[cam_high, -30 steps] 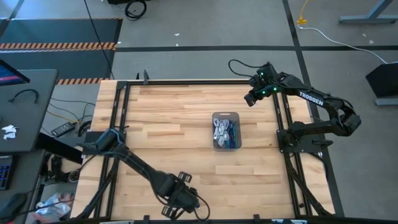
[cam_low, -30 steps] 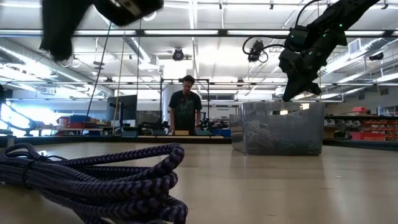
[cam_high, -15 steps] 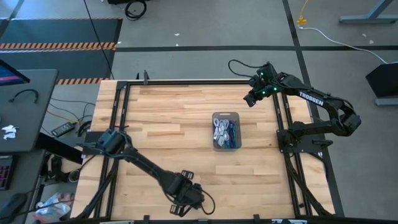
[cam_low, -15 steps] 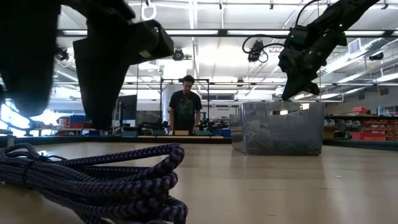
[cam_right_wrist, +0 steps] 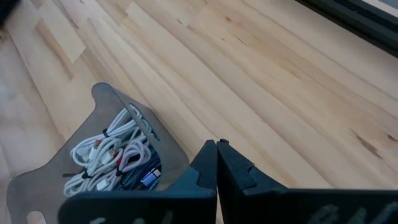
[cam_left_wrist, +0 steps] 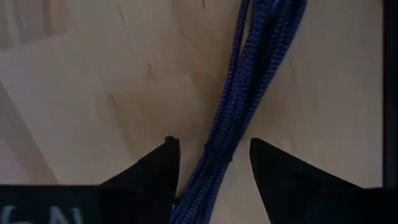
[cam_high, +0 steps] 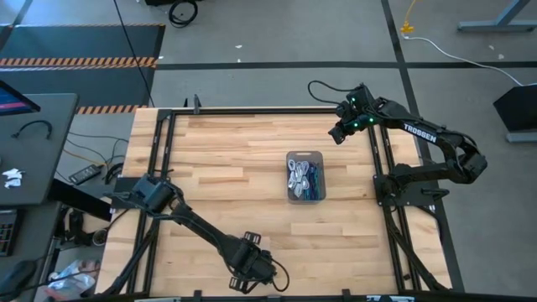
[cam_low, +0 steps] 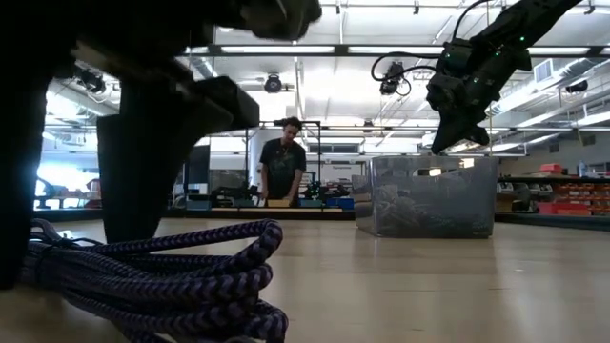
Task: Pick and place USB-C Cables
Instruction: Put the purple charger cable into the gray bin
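Note:
A dark blue-purple USB-C cable bundle [cam_low: 152,276] lies on the wooden table close to its near edge. It also shows in the left wrist view [cam_left_wrist: 239,106]. My left gripper [cam_high: 252,267] is open and low over the bundle, one finger on each side of it [cam_left_wrist: 214,149]. I see no touch. My right gripper [cam_high: 338,132] is shut and empty, raised over the table's far right part [cam_right_wrist: 216,149]. The grey translucent tray [cam_high: 304,157] stands right of the table's middle. It holds several white and dark cable bundles [cam_right_wrist: 112,152].
The tray [cam_low: 429,195] stands between the two grippers, with bare wood all around it. Black frame rails [cam_high: 164,168] run along the table's left and right sides. A person [cam_low: 283,167] stands in the room beyond the far edge.
My left gripper has barely moved sideways. It has come down over the dark blue-purple bundle, so its open fingers now stand on either side of it. The bundle has not moved.

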You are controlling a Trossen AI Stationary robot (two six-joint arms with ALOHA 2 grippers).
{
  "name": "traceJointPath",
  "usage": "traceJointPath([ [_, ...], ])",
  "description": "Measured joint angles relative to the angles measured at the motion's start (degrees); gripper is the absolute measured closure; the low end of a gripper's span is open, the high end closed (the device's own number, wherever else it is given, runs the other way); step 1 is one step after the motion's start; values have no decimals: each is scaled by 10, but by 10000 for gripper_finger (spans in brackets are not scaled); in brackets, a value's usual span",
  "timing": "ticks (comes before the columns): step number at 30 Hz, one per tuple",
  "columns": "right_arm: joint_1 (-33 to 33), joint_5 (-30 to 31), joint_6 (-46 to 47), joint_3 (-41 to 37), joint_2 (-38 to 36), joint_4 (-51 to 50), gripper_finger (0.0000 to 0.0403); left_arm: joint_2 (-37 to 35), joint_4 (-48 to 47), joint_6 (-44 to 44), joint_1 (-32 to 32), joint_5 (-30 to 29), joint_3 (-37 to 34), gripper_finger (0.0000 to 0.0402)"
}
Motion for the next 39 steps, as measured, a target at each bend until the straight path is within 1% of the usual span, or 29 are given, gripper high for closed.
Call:
traceJointPath([
  [3, 0, 0, 0, 0, 0, 0, 403, 7, -3, -22, 8, 0, 0, 211],
  [6, 0, 0, 0, 0, 0, 0, 403, 12, -8, -70, 22, 4, 1, 241],
  [8, 0, 0, 0, 0, 0, 0, 403, 12, -14, -99, 31, 6, 1, 275],
  [10, 0, 0, 0, 0, 0, 0, 403, 12, -15, -125, 44, 13, 1, 320],
  [12, 0, 0, 0, 0, 0, 0, 403, 12, -16, -148, 62, 33, 1, 367],
  [13, 0, 0, -2, 0, 0, 0, 403, 12, -18, -165, 71, 40, 1, 376],
  [18, 0, 0, -5, 0, 0, 0, 403, 12, -13, -265, 125, 37, 0, 375],
  [21, 0, 0, -8, 0, 0, -1, 403, 3, 11, -321, 162, 26, -1, 375],
  [24, 0, -1, -9, 0, 0, -1, 403, -20, 65, -343, 192, 17, -1, 375],
  [28, 0, -4, -12, 0, 0, -2, 403, -63, 153, -343, 216, -4, -1, 375],
  [30, 0, -4, -14, 0, 0, -3, 403, -85, 191, -340, 226, -29, -1, 375],
  [32, 0, -4, -18, 0, 0, -3, 403, -104, 227, -340, 235, -68, 0, 375],
  [36, 0, -4, -20, 0, 0, -2, 403, -116, 302, -356, 260, -170, 0, 375],
  [37, 0, -4, -20, 0, 0, -2, 403, -116, 328, -365, 267, -187, 0, 375],
  [39, 0, -4, -20, 0, 0, -2, 403, -113, 393, -374, 282, -197, 0, 375],
])
